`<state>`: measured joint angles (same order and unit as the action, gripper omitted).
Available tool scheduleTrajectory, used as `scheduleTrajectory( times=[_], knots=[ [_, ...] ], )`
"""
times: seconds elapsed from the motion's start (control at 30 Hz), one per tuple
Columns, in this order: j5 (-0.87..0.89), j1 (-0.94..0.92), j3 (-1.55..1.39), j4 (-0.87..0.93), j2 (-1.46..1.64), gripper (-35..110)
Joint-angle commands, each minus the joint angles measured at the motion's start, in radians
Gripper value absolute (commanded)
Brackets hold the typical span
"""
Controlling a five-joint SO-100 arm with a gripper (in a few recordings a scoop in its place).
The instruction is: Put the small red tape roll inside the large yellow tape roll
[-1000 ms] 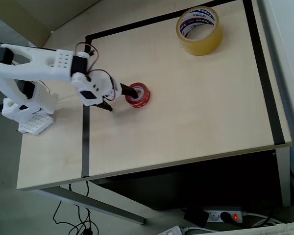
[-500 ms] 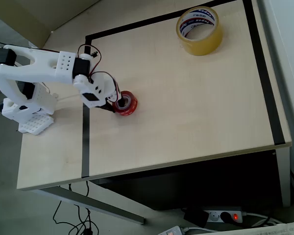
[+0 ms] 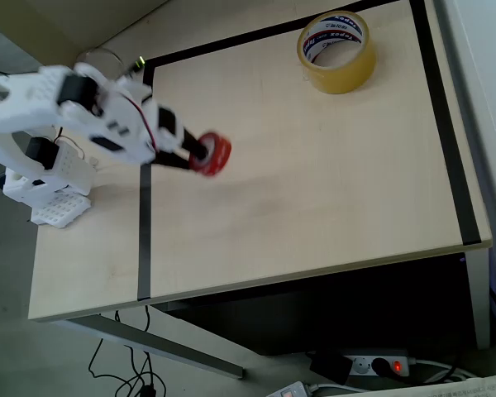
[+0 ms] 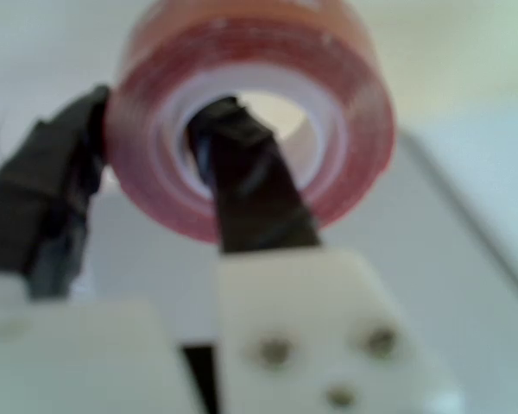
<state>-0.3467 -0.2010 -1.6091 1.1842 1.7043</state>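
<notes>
The small red tape roll (image 3: 214,155) is held off the table at the left of the overhead view, tilted on its side. My gripper (image 3: 200,154) is shut on its wall. In the wrist view the red tape roll (image 4: 328,112) is close up and blurred; one black finger (image 4: 250,194) reaches through its white core and the other finger (image 4: 47,194) presses on the outside at the left. The large yellow tape roll (image 3: 337,51) lies flat at the far right of the table top, well away from my gripper.
Black tape lines (image 3: 145,231) frame the light wood table (image 3: 331,182). The arm's white base (image 3: 45,194) stands at the left edge. The table's front edge drops off toward the floor, where a power strip (image 3: 380,364) lies.
The red roll, dragged left on the table before, has now been lifted off the surface, and the arm has swung upward with it.
</notes>
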Motion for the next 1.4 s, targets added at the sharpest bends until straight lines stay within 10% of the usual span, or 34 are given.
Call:
scheduleTrajectory(
  times=[0.0, 0.43, 1.37],
  knots=[
    [0.002, 0.037, 0.301, 0.000, 0.046, 0],
    [-0.005, 0.252, 1.600, 0.250, -0.775, 0],
    [0.002, 0.402, 1.575, -0.095, -1.187, 2]
  ],
)
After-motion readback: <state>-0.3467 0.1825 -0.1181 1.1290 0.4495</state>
